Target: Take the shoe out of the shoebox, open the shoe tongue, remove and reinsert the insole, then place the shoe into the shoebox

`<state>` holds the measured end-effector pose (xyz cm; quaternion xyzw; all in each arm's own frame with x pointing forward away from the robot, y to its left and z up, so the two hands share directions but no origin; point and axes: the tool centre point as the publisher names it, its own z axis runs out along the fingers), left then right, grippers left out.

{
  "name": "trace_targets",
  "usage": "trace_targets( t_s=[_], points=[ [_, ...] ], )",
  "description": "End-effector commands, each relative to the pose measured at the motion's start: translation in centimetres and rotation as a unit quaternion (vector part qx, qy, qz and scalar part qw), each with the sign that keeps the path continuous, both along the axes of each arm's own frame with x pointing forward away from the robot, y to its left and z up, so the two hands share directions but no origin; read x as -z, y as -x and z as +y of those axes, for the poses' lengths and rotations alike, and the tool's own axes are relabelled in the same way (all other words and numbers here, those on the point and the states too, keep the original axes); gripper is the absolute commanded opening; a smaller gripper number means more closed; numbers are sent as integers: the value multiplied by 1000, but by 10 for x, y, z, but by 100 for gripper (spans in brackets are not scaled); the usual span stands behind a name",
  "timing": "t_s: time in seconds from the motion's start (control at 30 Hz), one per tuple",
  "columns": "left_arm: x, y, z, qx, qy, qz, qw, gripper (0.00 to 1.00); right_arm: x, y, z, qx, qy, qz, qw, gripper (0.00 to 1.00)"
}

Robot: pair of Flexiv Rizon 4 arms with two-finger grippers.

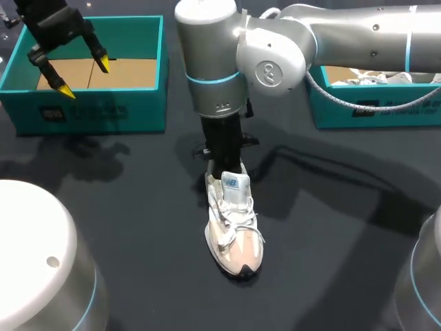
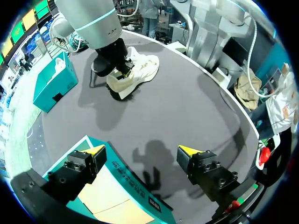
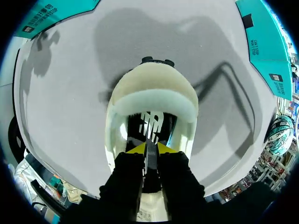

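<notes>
A cream and white shoe stands on the dark table near the middle, toe toward the front; it also shows in the left wrist view. My right gripper points straight down at its opening. In the right wrist view I look into the shoe, at the dark insole with its logo. The right gripper has its yellow tips close together inside the shoe opening, behind the shoe tongue. My left gripper hangs open and holds nothing above the left teal shoebox, far from the shoe.
A second teal shoebox with white paper inside stands at the back right, under my right arm. The left shoebox shows a bare cardboard floor below the left gripper. Dark tabletop surrounds the shoe.
</notes>
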<state>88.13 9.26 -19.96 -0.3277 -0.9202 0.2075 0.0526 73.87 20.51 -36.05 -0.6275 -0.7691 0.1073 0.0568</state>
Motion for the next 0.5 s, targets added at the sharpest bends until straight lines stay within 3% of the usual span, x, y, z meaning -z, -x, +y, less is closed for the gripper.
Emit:
trace_targets(
  t_s=[0.03, 0.17, 0.37, 0.43, 0.5],
  points=[
    [0, 0, 1, 0, -1, 0, 1000, 100, -3, 2, 1, 0, 0, 9, 1000, 28],
    [0, 0, 1, 0, -1, 0, 1000, 100, -6, 4, 6, 1, 3, 17, 1000, 48],
    [0, 0, 1, 0, -1, 0, 1000, 100, -8, 7, 9, 8, 8, 19, 1000, 91],
    [0, 0, 1, 0, -1, 0, 1000, 100, -8, 9, 9, 10, 8, 19, 1000, 100],
    [0, 0, 1, 0, -1, 0, 1000, 100, -7, 10, 9, 13, 7, 19, 1000, 100]
  ],
)
